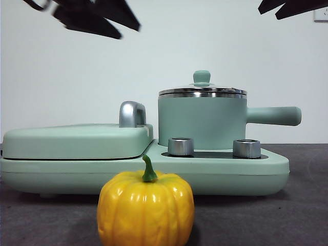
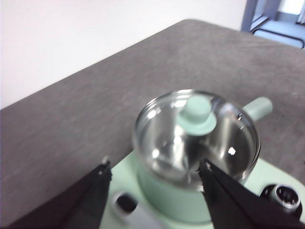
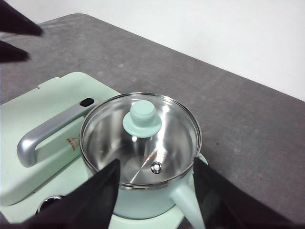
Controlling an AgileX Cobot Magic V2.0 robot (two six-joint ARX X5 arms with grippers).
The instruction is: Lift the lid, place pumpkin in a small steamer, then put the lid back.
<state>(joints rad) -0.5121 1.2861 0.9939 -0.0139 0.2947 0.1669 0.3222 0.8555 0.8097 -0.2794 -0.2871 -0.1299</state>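
Note:
The yellow-orange pumpkin (image 1: pixel 146 210) with a green stem stands on the table at the front, in front of the appliance. The mint-green small steamer (image 1: pixel 202 120) sits on the base, its long handle (image 1: pixel 274 116) pointing right. The glass lid (image 1: pixel 202 91) with a mint knob rests on it. In the left wrist view my left gripper (image 2: pixel 155 164) is open and empty, high above the lid (image 2: pixel 196 133). My right gripper (image 3: pixel 157 164) is also open and empty above the lid (image 3: pixel 142 119). In the front view both show only as dark tips, left (image 1: pixel 97 18) and right (image 1: pixel 292 6).
The steamer stands on a wide mint-green appliance base (image 1: pixel 154 169) with two silver knobs (image 1: pixel 180 146) (image 1: pixel 246 148). A flat mint cover (image 1: pixel 77 141) with a chrome handle (image 1: pixel 131 114) fills its left half. Grey tabletop (image 1: pixel 302 205) lies around.

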